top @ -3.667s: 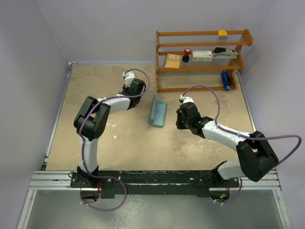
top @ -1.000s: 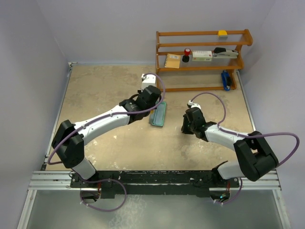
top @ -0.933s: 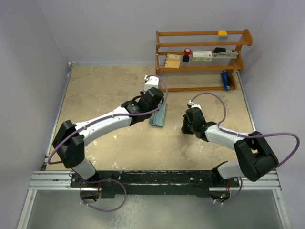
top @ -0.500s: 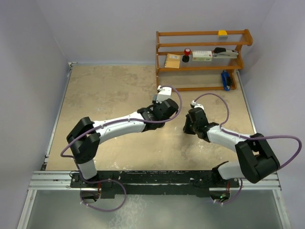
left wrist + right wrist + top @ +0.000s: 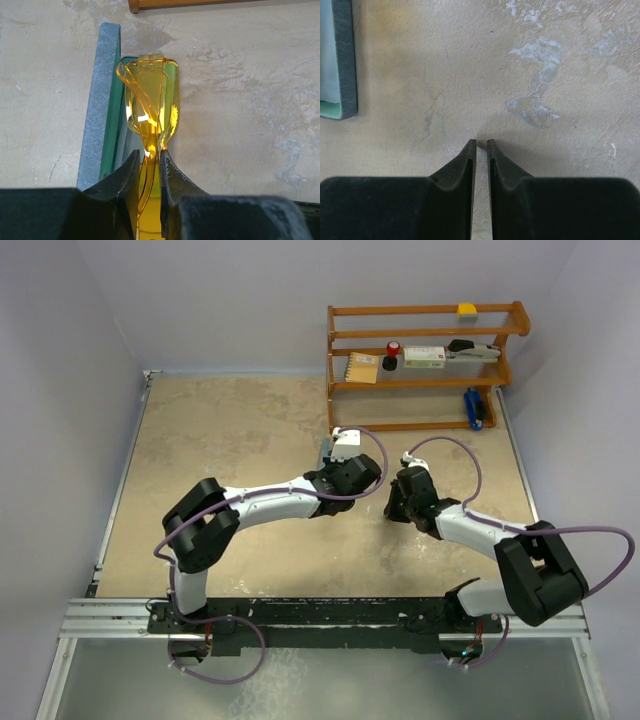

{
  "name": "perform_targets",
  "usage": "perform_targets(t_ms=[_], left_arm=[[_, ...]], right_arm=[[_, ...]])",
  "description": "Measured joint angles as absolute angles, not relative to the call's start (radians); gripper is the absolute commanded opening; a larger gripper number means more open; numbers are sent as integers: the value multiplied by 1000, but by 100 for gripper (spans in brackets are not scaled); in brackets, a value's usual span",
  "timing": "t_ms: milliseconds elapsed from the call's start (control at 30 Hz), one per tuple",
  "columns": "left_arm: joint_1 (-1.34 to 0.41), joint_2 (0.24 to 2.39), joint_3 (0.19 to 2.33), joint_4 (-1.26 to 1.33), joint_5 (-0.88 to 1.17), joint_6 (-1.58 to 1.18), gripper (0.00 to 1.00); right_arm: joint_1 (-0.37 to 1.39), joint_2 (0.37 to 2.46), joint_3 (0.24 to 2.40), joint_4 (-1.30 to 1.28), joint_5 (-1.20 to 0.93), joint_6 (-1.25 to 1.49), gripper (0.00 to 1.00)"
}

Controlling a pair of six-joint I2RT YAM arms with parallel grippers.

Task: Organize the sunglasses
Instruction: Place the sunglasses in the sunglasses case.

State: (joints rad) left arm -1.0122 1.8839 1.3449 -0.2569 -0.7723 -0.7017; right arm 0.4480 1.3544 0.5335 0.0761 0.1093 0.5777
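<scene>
The sunglasses [image 5: 150, 100], translucent orange-amber and folded, stick out forward from my left gripper [image 5: 148, 152], which is shut on them edge-on. They hang over the right side of the open blue-grey case [image 5: 97, 100] with its teal inside, partly over the bare table. In the top view my left gripper [image 5: 345, 478] covers the case and the sunglasses are hidden. My right gripper [image 5: 397, 508] points down at the table just right of the case. Its jaws [image 5: 481, 142] stand almost together, with nothing between them. A corner of the case [image 5: 337, 60] shows at its left.
A wooden shelf [image 5: 425, 365] stands at the back right, holding a yellow block [image 5: 467, 310], a red-capped item [image 5: 393, 348], a box [image 5: 424, 357] and a blue object [image 5: 473, 407]. Its bottom rail [image 5: 190, 4] lies just beyond the case. Walls enclose the table.
My left arm has swung right and come over the case with the sunglasses in its grip. The right gripper has barely shifted.
</scene>
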Motion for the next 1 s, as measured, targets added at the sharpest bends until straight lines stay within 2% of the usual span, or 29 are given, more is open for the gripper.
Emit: perform_targets(t_ms=[1000], left_arm=[[-938, 1969, 1343, -183, -739, -617, 0]], right_arm=[[436, 1366, 530, 107, 85, 579, 17]])
